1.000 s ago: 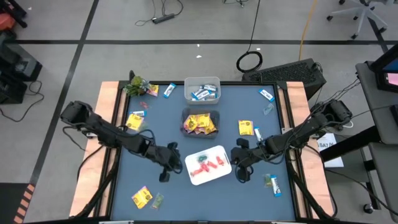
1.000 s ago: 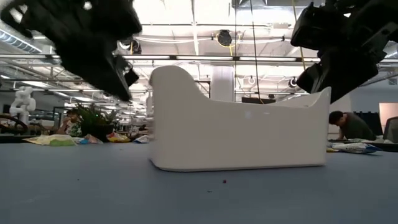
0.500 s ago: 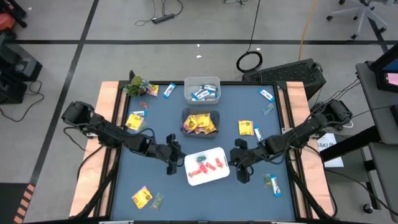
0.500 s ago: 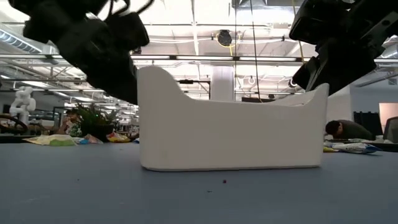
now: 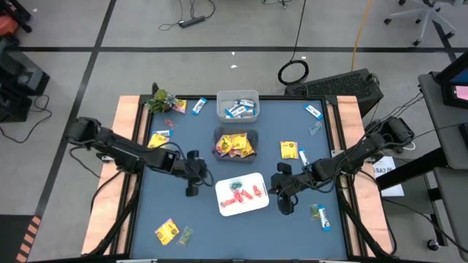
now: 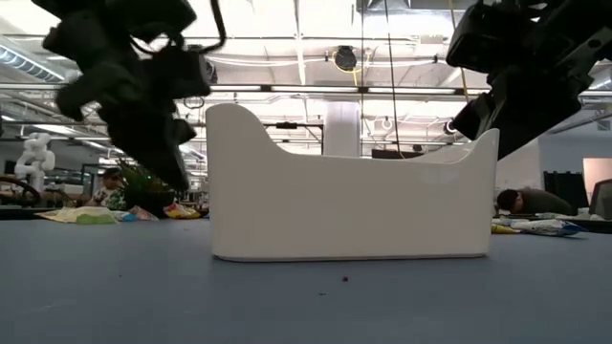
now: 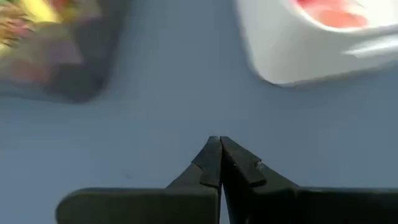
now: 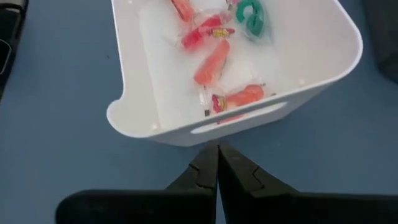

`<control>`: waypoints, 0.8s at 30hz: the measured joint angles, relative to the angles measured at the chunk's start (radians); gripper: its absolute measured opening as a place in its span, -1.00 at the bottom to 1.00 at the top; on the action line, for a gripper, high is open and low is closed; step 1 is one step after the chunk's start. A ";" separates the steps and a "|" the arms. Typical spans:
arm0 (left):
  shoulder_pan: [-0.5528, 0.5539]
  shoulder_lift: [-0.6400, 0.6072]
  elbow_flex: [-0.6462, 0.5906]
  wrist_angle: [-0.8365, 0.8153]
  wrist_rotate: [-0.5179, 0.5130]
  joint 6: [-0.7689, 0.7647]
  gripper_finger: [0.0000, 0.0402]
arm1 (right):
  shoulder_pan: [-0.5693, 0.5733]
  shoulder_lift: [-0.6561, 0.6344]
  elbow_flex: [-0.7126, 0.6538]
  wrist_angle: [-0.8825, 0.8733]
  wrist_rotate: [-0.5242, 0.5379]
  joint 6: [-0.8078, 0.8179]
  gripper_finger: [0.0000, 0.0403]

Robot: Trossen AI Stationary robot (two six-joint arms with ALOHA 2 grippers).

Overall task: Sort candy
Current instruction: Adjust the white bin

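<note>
left claw (image 5: 191,174) | backed away from white tray (image 5: 242,196) | tray shifted left

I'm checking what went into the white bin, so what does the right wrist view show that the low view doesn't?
Only the right wrist view shows the contents of the white bin: red candies and one green candy. Only the low view shows the left gripper, raised beside the bin, and the room behind. Both show the bin's white wall and the right gripper, jaws shut, close to it.

left pincer (image 5: 191,183) closed, right pincer (image 5: 285,201) closed, both low
</note>
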 joint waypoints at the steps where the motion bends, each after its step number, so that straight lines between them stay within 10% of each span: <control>1: -0.012 -0.014 -0.001 0.005 0.031 -0.008 -0.97 | 0.000 0.000 0.000 -0.002 0.001 0.000 -1.00; 8: -0.082 0.047 0.002 0.313 0.150 -0.035 -0.97 | 0.000 0.000 0.000 0.001 0.004 -0.001 -1.00; 24: 0.002 0.138 0.000 0.407 0.074 -0.021 -0.97 | 0.000 0.000 0.000 0.013 0.003 0.018 -1.00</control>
